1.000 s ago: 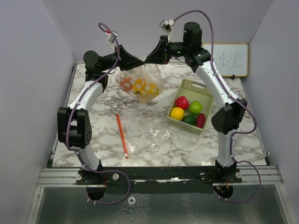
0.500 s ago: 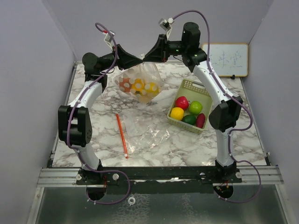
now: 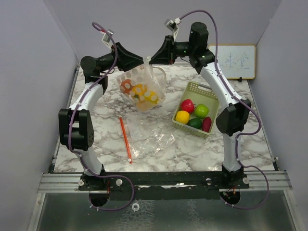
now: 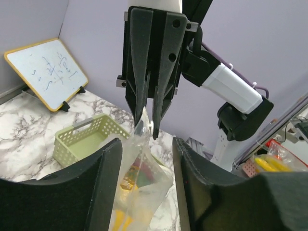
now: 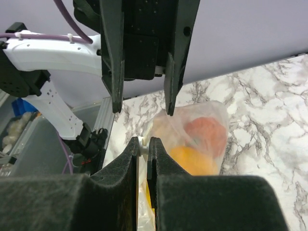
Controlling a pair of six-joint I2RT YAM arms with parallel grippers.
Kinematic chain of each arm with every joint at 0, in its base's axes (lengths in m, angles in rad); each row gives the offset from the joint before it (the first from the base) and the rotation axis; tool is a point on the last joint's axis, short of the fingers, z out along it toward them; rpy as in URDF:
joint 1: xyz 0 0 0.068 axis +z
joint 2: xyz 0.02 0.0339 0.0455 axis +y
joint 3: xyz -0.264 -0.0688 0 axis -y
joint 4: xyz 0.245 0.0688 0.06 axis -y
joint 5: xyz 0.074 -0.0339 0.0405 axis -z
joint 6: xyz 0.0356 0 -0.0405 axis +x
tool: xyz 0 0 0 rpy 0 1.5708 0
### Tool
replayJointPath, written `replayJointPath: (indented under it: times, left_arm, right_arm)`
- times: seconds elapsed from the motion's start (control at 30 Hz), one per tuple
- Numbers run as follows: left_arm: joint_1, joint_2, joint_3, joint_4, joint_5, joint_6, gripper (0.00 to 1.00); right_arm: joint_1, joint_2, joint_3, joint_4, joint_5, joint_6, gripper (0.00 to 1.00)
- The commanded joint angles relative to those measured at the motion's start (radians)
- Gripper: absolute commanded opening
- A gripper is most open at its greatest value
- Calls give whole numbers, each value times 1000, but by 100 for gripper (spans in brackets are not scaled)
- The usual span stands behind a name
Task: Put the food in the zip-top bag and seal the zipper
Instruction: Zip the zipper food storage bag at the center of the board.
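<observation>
The clear zip-top bag (image 3: 146,85) hangs in the air above the back of the table, with orange and yellow food (image 3: 139,92) inside. My right gripper (image 3: 152,58) is shut on the bag's top edge; in the right wrist view the white zipper strip sits pinched at that gripper (image 5: 143,144), and the food (image 5: 202,139) shows through the plastic below. My left gripper (image 3: 138,61) is open just left of the bag top. In the left wrist view the bag (image 4: 139,178) hangs between its spread fingers (image 4: 108,163), untouched as far as I can tell. More food (image 3: 187,105) lies in the basket.
The pale green basket (image 3: 196,89) stands at the right of the table, also in the left wrist view (image 4: 89,132). A second empty clear bag (image 3: 150,135) and a thin orange strip (image 3: 125,139) lie on the marble. A small whiteboard (image 3: 236,61) leans at the back right.
My left gripper has opened, let go of the bag's top edge and drawn back to the left. The bag now hangs from the right gripper alone and has sagged lower.
</observation>
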State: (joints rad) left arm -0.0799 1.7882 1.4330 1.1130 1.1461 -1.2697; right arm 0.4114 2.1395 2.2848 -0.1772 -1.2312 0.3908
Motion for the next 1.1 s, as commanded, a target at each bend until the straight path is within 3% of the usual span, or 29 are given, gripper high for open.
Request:
replayJointPath:
  times: [0.0, 0.2, 0.4, 0.53, 0.6, 0.7, 0.9, 1.03, 1.07]
  left_arm:
    - [-17, -39, 23, -38, 82, 114, 61]
    - [-68, -52, 12, -101, 174, 213, 98]
    - [-77, -42, 10, -91, 202, 263, 99]
    - [-88, -3, 13, 170, 225, 84, 99]
    - [-91, 8, 6, 219, 228, 35, 90]
    - [-101, 4, -2, 154, 247, 78, 64]
    - [-118, 1, 4, 146, 249, 80, 60]
    - [-124, 11, 23, 133, 246, 80, 50]
    - [-127, 13, 28, 132, 247, 78, 32]
  right_arm:
    - [-8, -18, -12, 103, -98, 101, 6]
    - [-8, -57, -57, 79, -125, 87, 6]
    - [-6, -102, -119, -1, -134, 22, 5]
    - [-5, -129, -136, -10, -145, 11, 5]
    - [-6, -138, -139, -22, -146, 1, 5]
    - [-6, -150, -146, -27, -147, 0, 6]
    - [-6, -161, -156, -46, -151, -10, 6]
    - [-5, -168, -157, -64, -149, -20, 5]
    - [-4, -170, -157, -73, -148, -25, 5]
